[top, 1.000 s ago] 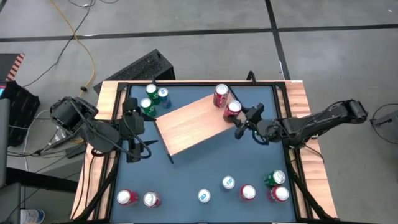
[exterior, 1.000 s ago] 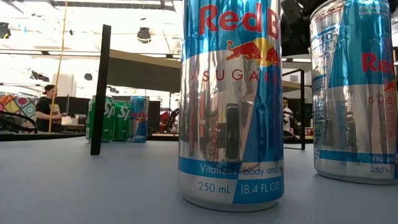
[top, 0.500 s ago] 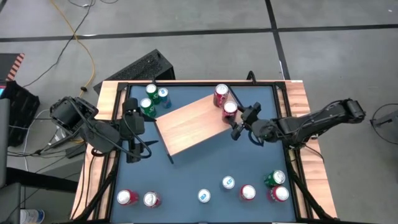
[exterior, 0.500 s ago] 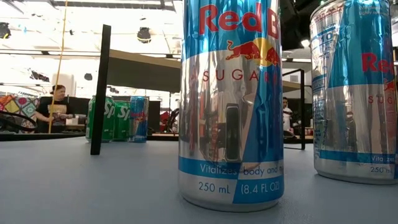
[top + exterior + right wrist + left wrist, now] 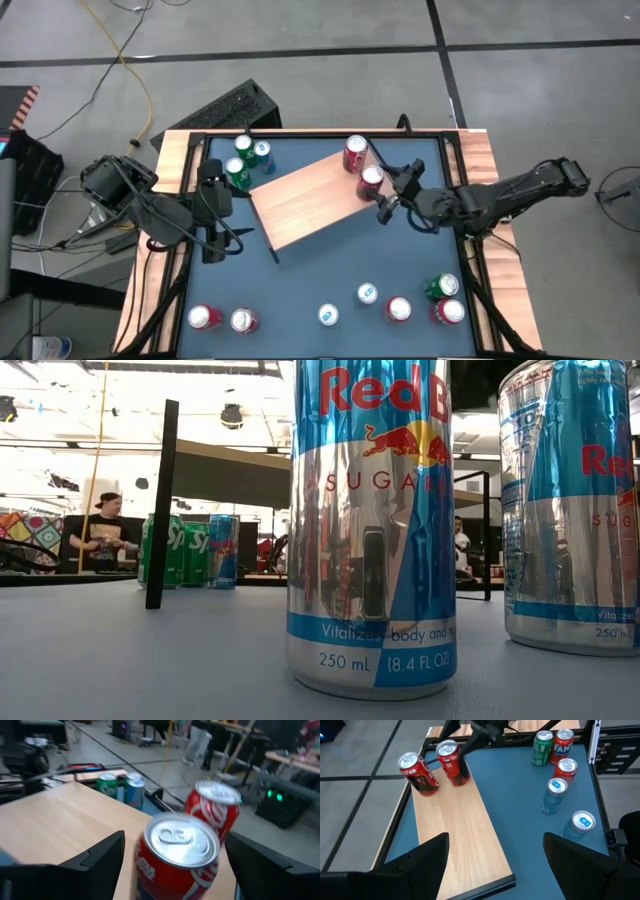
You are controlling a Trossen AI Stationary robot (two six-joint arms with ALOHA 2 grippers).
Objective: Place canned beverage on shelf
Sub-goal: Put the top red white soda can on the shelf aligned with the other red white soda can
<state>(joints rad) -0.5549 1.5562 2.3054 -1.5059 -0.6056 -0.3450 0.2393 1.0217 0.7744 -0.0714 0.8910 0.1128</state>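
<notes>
1. The right hand (image 5: 385,196) sits at the right end of the shelf (image 5: 305,200), its fingers spread wide with a red can (image 5: 371,179) between them; the fingers stand clear of its sides, so nothing is gripped.
2. That red can stands upright on the shelf's right end, seen close in the right wrist view (image 5: 177,855).
3. A second red can (image 5: 356,153) stands upright just behind it, near the shelf's far right corner.
4. The shelf lies at a slant across the middle of the blue desk (image 5: 300,290).
5. The left hand (image 5: 215,222) waits off the shelf's left end, fingers open and empty.
6. Two green cans and a blue one (image 5: 262,152) stand together at the desk's far left.
7. More cans line the desk's near edge, with a cluster at the near right corner (image 5: 444,300).
</notes>
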